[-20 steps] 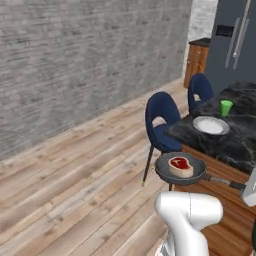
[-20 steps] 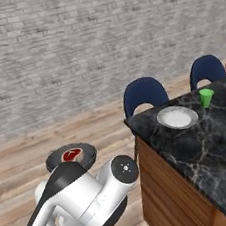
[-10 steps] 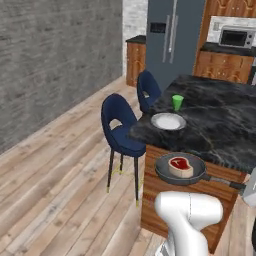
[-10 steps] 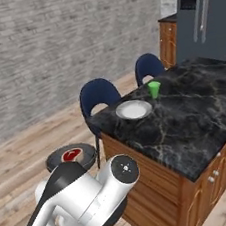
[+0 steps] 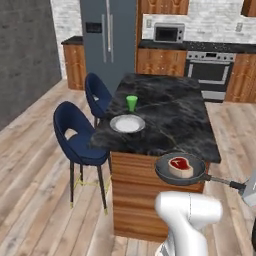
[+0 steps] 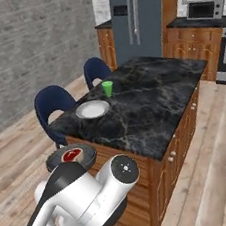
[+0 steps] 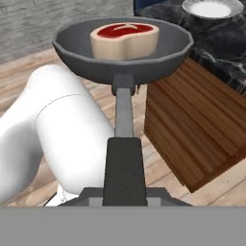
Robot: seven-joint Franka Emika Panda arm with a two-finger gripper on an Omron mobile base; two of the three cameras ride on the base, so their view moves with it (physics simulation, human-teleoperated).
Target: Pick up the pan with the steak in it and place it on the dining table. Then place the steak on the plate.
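Plate (image 7: 213,8) cut off by top edge — pan (image 6: 70,158) fully in view (arm behind).

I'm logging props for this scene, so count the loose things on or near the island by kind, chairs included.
Pan: 1
Steak: 1
Plate: 1
Green cup: 1
Blue chairs: 2
Total: 6

The white arm bends low in front of the base. Its pincer (image 5: 248,188) reaches out to the right and is closed tight on a thin handle.
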